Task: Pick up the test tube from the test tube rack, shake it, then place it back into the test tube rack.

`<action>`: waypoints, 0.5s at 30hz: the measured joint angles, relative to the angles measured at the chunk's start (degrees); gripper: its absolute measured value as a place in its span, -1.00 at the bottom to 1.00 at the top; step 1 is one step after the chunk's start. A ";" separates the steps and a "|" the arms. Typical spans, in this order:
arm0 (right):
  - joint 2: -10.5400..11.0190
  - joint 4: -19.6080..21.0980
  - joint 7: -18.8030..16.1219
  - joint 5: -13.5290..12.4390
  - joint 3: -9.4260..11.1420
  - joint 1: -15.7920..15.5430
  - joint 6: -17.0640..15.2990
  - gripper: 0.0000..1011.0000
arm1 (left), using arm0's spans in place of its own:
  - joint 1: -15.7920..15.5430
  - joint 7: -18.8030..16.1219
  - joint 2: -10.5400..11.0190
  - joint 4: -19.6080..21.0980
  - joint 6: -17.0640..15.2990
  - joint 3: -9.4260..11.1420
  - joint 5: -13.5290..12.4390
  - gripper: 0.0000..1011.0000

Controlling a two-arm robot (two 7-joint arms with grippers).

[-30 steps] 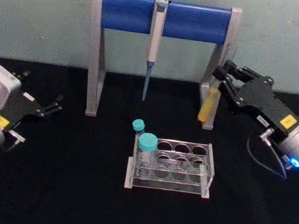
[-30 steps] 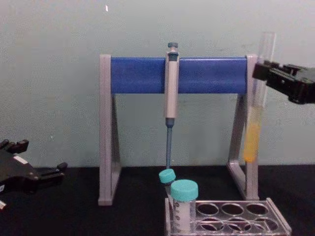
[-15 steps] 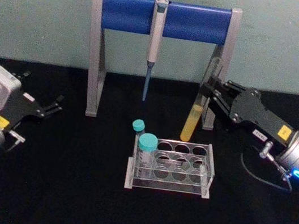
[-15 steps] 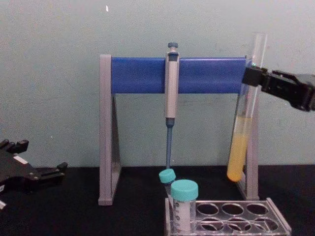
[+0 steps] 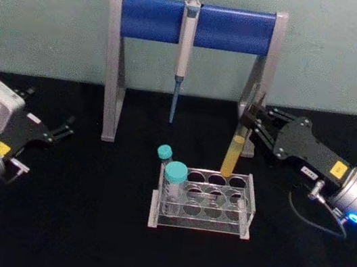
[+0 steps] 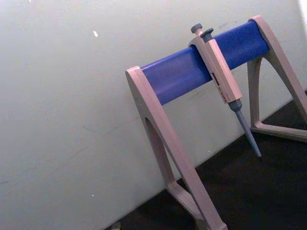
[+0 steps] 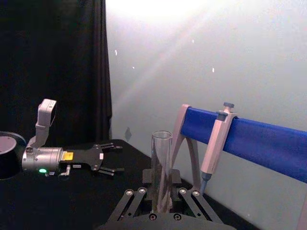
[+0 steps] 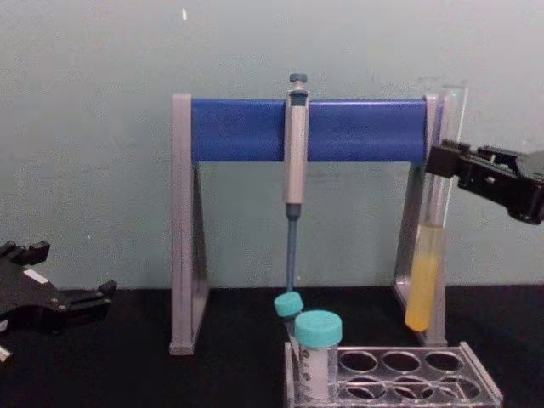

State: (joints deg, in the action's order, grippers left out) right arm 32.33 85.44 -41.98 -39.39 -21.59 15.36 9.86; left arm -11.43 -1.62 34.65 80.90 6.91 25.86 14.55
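The test tube (image 5: pixel 233 155), clear glass with yellow liquid in its lower part, hangs nearly upright in my right gripper (image 5: pixel 245 120), which is shut on its upper part. The tube's round bottom sits just above the back row of the clear test tube rack (image 5: pixel 202 214). In the chest view the test tube (image 8: pixel 425 280) ends a little above the test tube rack (image 8: pixel 399 376), with the right gripper (image 8: pixel 439 161) coming in from the right. In the right wrist view the test tube (image 7: pixel 161 163) stands between the fingers (image 7: pixel 125 206). My left gripper (image 5: pixel 54 116) rests open at the far left.
Two teal-capped vials (image 5: pixel 175 174) stand in the rack's left end. Behind the rack rises the grey-and-blue pipette stand (image 5: pixel 197 21) with a pipette (image 5: pixel 184 52) hanging from it; its right leg (image 5: pixel 258 99) is close behind the tube. Black tabletop lies in front.
My right gripper has moved forward and down with the tube, from beside the stand's right leg to just over the rack. The tube stayed nearly upright. The left arm stayed put.
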 joint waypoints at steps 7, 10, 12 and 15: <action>-0.37 -0.38 0.47 0.57 -0.34 0.15 0.41 -0.58 | 0.00 0.00 0.00 0.00 0.00 0.00 0.00 0.98; -0.54 -0.55 0.79 0.93 -0.48 0.17 0.61 -0.57 | 0.00 0.00 0.00 0.00 0.00 0.00 0.00 0.98; -0.72 -0.78 1.03 1.32 -0.60 0.24 0.80 -0.57 | 0.00 0.00 0.00 0.00 0.00 0.00 0.00 0.98; -1.03 -1.18 1.42 1.99 -0.83 0.35 1.03 -0.57 | 0.00 0.00 0.00 0.00 0.00 0.00 0.00 0.98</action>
State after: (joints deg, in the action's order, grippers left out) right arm 31.31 84.27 -40.57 -37.39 -22.42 15.70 10.88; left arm -11.43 -1.62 34.64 80.90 6.91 25.86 14.55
